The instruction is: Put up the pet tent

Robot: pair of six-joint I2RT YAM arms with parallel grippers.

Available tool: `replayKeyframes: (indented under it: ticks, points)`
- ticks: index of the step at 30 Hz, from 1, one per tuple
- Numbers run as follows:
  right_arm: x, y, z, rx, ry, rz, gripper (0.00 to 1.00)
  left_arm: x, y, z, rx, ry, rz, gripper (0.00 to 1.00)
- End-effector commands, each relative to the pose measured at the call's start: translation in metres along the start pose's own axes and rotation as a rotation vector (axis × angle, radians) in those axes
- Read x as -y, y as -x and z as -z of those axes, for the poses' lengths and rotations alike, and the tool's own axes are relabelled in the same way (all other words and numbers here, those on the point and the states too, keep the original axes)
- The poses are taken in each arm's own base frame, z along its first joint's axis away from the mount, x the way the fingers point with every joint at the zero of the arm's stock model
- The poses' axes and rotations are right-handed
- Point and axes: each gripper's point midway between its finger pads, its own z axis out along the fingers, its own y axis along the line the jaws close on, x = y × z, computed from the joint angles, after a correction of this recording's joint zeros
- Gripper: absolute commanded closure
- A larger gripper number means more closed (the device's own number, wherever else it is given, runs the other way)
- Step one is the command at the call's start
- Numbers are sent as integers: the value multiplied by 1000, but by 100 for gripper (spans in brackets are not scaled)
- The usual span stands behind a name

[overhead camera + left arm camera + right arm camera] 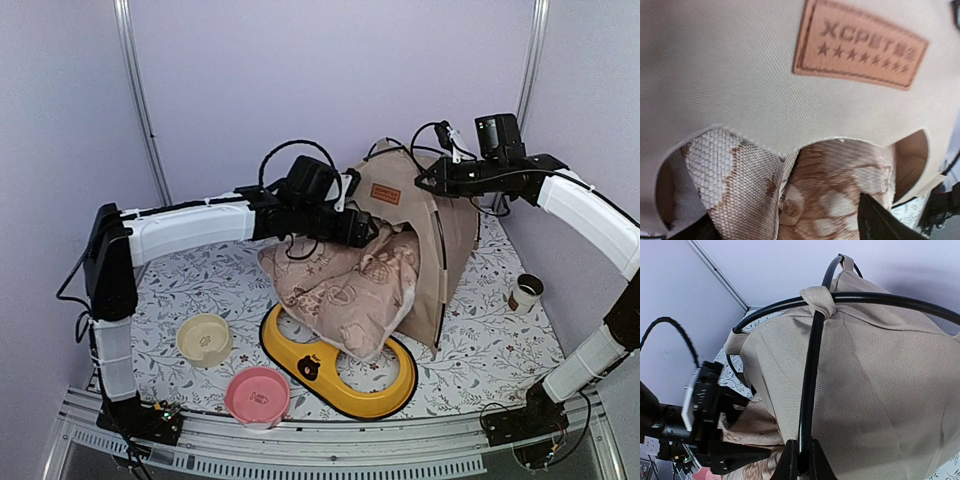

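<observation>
The beige pet tent [430, 230] stands at the back middle, with black poles crossing over its top and a brown label patch [385, 193]. A tan floral pillow [345, 285] bulges out of its arched doorway. My left gripper [365, 232] is at the top of the doorway. In the left wrist view its fingers [880, 220] stand wide apart with the pillow [830, 200] between them, under the tent's doorway edge and label [860, 45]. My right gripper [428, 180] is shut on a black pole [810, 380] at the tent's upper right; the fingertips [801, 462] pinch it.
A yellow double-bowl feeder [345, 370] lies in front of the pillow. A beige bowl [205, 338] and a pink bowl [257, 393] sit front left. A small brown-and-white cup [525, 292] stands right of the tent. Walls close in behind and on both sides.
</observation>
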Motion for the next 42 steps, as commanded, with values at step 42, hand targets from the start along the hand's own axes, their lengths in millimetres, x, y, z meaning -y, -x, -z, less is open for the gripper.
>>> replayKeyframes:
  ticks: [42]
  points:
    - [16,-35,-18,-98,-48,0,100,-43,-140,98,-38,206,144,1]
